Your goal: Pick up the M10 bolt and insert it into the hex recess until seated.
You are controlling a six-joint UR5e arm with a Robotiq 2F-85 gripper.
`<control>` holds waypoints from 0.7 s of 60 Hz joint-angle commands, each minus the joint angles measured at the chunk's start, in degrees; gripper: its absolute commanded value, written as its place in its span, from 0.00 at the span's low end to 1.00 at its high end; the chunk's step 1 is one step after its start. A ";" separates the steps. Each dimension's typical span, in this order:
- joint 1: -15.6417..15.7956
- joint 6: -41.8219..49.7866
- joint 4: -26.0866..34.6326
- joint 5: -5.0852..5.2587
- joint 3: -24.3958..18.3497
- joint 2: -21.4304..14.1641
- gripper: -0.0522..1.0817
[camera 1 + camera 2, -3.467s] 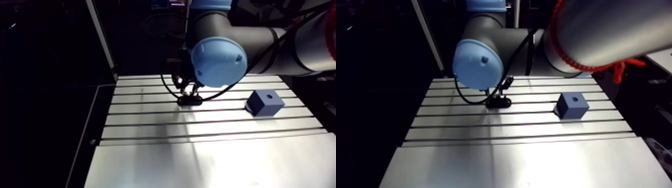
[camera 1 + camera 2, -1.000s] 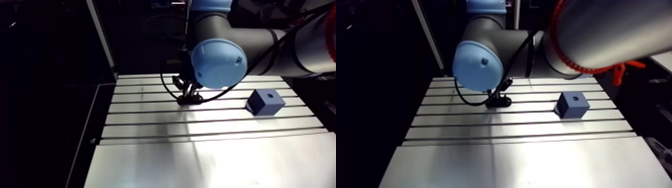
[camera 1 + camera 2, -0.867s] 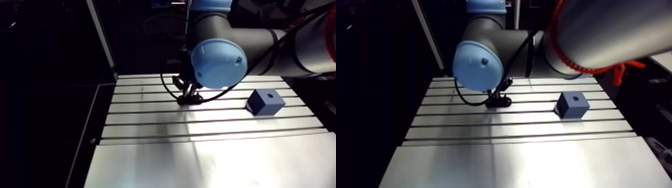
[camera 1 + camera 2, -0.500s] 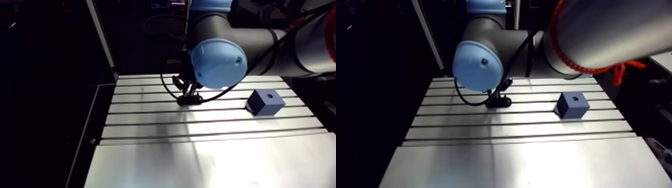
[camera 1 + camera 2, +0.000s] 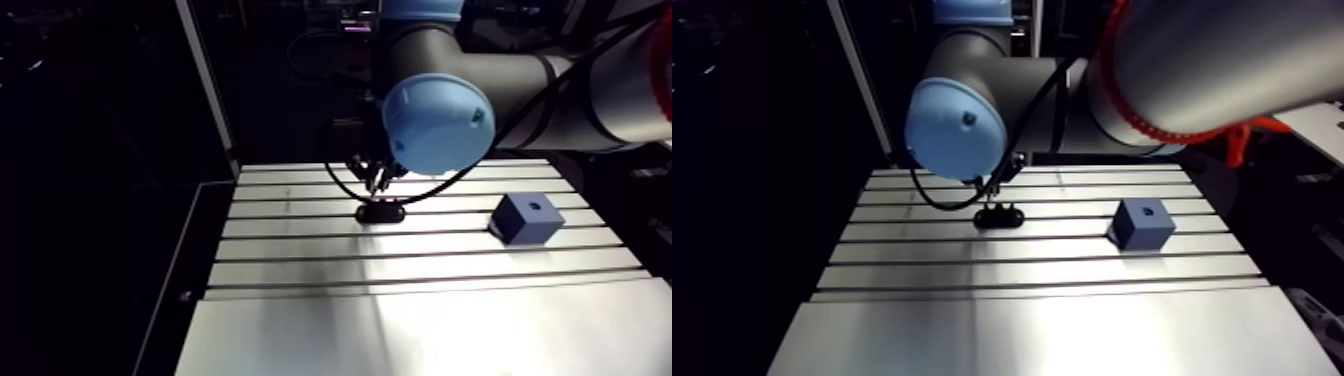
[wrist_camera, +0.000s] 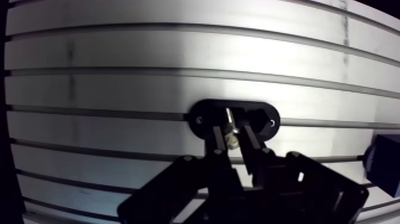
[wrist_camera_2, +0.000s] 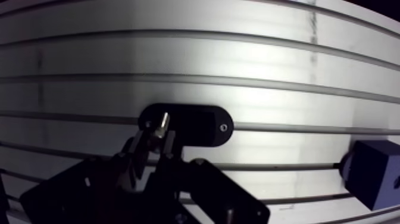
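The M10 bolt [image 7: 159, 126] is a short metal pin pressed between my fingertips; my gripper [image 6: 233, 133] is shut on it. Right under it a black oval holder [image 6: 202, 116] lies on the slotted table [image 5: 400, 300]. In the arm view my gripper [image 5: 375, 178] hangs a little above that holder [image 5: 381, 213]. The blue block [image 5: 527, 217] stands to the right, with the dark recess [image 5: 533, 206] in its top face. In the wrist view the block [image 7: 372, 173] is off to the side of the gripper.
The table's left edge [image 5: 195, 260] drops into darkness. A slanted metal post [image 5: 205, 90] rises at the back left. Between the holder and the block there is bare slotted table.
The gripper has risen off the black holder, which now shows whole below it. The whole arm view has also shifted a little.
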 commanded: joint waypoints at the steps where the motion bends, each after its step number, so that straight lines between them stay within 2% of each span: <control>1: 0.10 -0.07 2.43 -0.02 -1.45 -3.18 0.77; 15: 0.01 -2.02 9.40 0.26 -5.33 -4.97 0.81; 21: -0.07 -7.30 14.02 0.42 -7.86 -5.59 0.81; 26: -0.75 -16.77 19.98 0.27 -11.28 -6.48 0.86; 28: -0.75 -16.77 19.98 0.27 -11.28 -6.48 0.86; 32: -1.26 -22.34 23.64 0.10 -12.73 -6.73 0.86; 36: -3.33 -32.13 28.65 -0.09 -14.12 -8.01 0.86; 39: -4.68 -35.08 29.61 -0.02 -14.38 -8.22 0.86; 42: -8.12 -39.13 31.13 -0.02 -15.00 -8.81 0.86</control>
